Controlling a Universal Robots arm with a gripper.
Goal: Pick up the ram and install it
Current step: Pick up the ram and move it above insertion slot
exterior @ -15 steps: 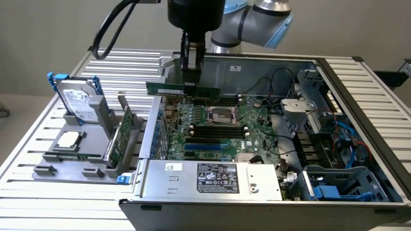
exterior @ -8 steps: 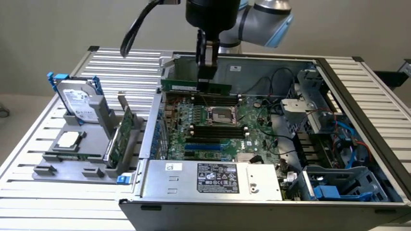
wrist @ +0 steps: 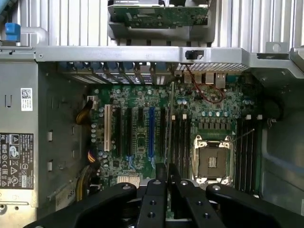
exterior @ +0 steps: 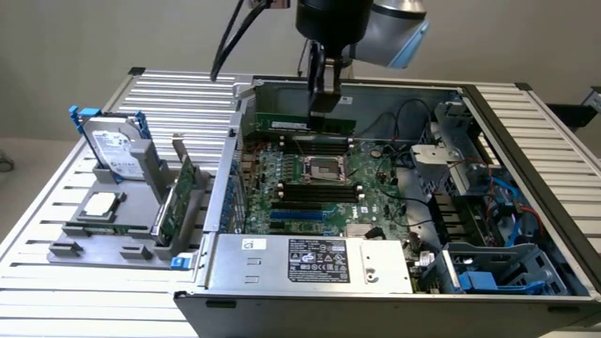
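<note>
Clearly, the ram point(exterior: 298, 124) hangs on edge inside the open case point(exterior: 526, 120), its long side level, with the jaws of the gripper point(exterior: 324, 105) clamped together on its upper edge a little toward three o'clock of its middle. In the exterior view it sits at twelve o'clock from the CPU socket point(exterior: 331, 169), over the bank of black memory slots point(exterior: 314, 146) on that side. Whether its lower edge touches a slot I cannot tell. From the wrist view the stick shows as a thin line running parallel to the slots beside the socket.

Doing this step well, as I judge it, means keeping the stick upright and in line with one slot along its whole length, and pressing straight down, not at a slant. An off-centre grip could tip one end first.

Room is tight at twelve o'clock, where the tower's top wall stands just behind the ram. A loop of black cable point(exterior: 406, 116) lies at two o'clock and the drive cage point(exterior: 451, 144) at three. The power supply point(exterior: 310, 260) at six o'clock is well apart. Straight up is free. The hard drive point(exterior: 117, 151) and expansion card point(exterior: 183, 193) stand on the desk point(exterior: 179, 91) at nine o'clock, outside the case.
</note>
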